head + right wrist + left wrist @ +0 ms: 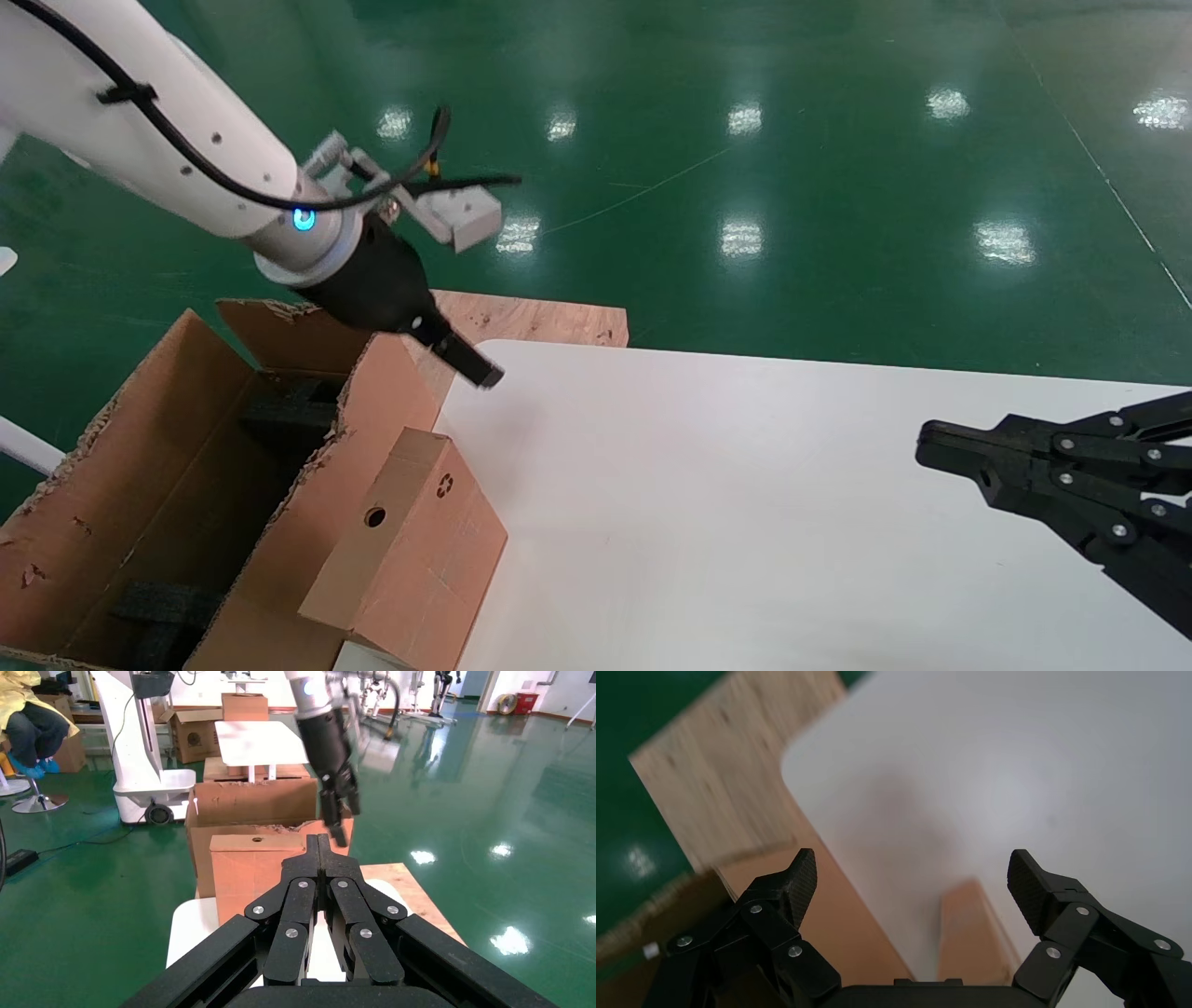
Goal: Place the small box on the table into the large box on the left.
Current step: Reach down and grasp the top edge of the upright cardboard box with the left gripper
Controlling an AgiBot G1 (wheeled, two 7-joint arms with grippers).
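White tabletop: the table [745, 485] fills the lower right part of the head view, with a rounded far-left corner lying on a bare plywood board [540, 321].

Corrugated carton: the large box [186, 485] stands at the table's left edge, open at the top. Its rim is torn and ragged. Black foam pieces [279, 410] lie inside it.

Small box [410, 550]: it stands on the table at the near left, touching the outer wall of the large box. The face with the round punched hole and the adjoining one with the small black recycling symbol are turned upward and toward the camera. No gripper touches it.

Left gripper [912, 881]: it hangs in the air above the far-left table corner, just beyond the large box's far right rim. Its fingers [796, 881] are spread wide and hold nothing.

Right gripper [931, 445]: it hovers over the table's right side, well apart from both boxes. Its fingers [316, 855] are pressed together, with nothing between them.
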